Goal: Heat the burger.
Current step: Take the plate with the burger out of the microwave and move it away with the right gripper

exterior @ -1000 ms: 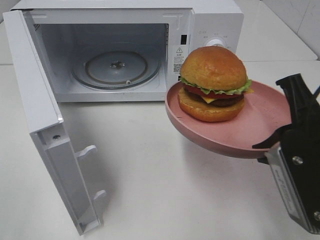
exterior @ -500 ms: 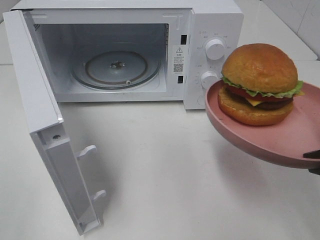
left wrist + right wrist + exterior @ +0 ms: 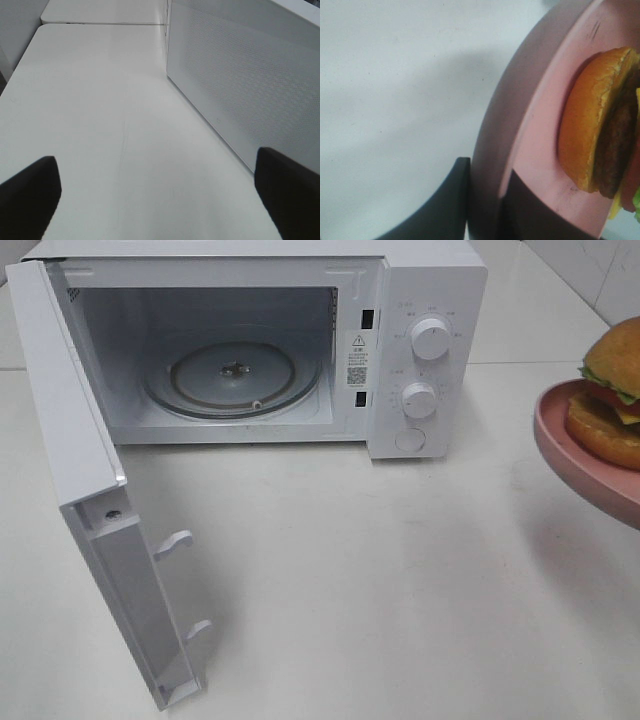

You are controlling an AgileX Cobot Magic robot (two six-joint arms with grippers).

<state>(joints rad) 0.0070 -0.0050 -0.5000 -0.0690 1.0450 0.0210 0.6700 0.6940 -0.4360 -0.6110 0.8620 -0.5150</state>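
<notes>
**Burger on pink plate, held aloft beside an open microwave**

- Burger (image 3: pixel 615 390): golden-brown buns with lettuce, tomato and cheese showing; sits on the pink plate at the far right of the high view, cut off by the frame edge. In the right wrist view the bottom bun and patty rest on the plate's inner face.
- Pink plate (image 3: pixel 580 455): round, raised off the counter with its shadow on the surface below; well to the right of the microwave, clear of it.
- Right gripper (image 3: pixel 487 205): fingers clamped on the plate's rim, one dark finger (image 3: pixel 445 205) against the outside of the rim, the other pressed on the inner face. Not visible in the high view.
- Left gripper (image 3: pixel 157 192): fingers spread wide apart, nothing between them; it hangs over bare counter alongside the microwave's open door.
- Microwave (image 3: pixel 425 300): white, two round knobs and a button on its right panel. Door (image 3: pixel 85 490) swung fully open to the left. Glass turntable (image 3: pixel 232 377) lies in the cavity, nothing on it.
- Counter (image 3: pixel 380 580): white.
</notes>
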